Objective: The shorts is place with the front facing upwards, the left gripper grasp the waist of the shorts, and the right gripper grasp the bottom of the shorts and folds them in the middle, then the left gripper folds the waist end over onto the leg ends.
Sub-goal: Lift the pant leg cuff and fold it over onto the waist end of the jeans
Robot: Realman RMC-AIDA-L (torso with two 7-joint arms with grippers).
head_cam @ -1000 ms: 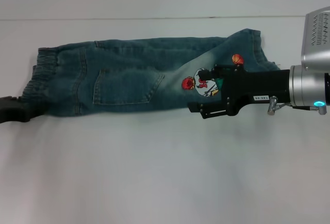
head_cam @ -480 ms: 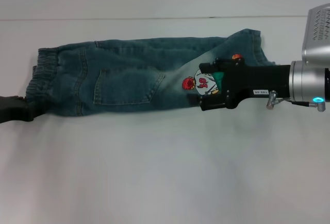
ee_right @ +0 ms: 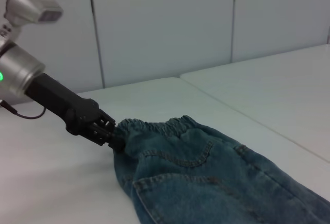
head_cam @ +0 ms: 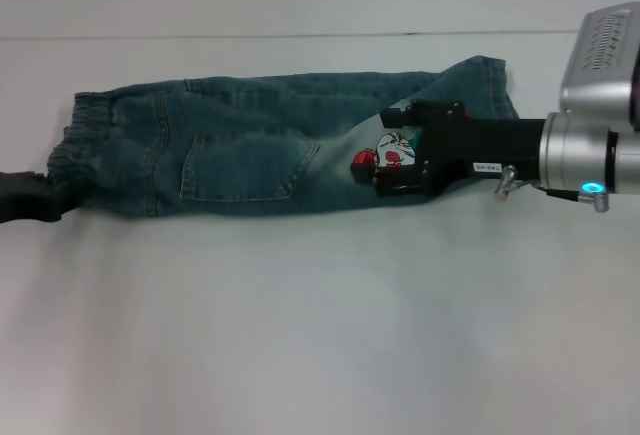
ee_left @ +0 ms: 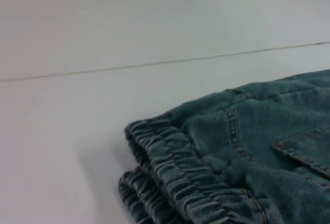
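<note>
A white table [head_cam: 320, 335] fills the head view, and across its far half the shorts [head_cam: 270, 145] lie stretched out flat, folded lengthwise into one long blue-green denim band with a patch pocket [head_cam: 245, 167] facing up near the middle. The waist [head_cam: 70, 145], a puckered elastic band, sits at the robot's left end of the garment; the wrist camera on that side shows its gathered layers [ee_left: 170, 172] stacked one on the other at the table surface. The leg ends [head_cam: 495, 85] lie at the robot's right, the hem edge turned toward the far side of the table. The right gripper [head_cam: 385, 170], black with a small white label and a silver wrist lit blue, reaches in from the right and lies over the leg portion, its fingers wide open above the denim at the near edge, right beside the cartoon print [head_cam: 390, 150]. The left gripper [head_cam: 50, 195] enters at the left edge of the head view; seen from the opposite wrist camera, the same gripper [ee_right: 111, 134] has its tips closing, still partly open, at the near corner of the waistband, its silver wrist glowing green. A small red basketball print [head_cam: 362, 161] shows just beside the right gripper's fingertips.
</note>
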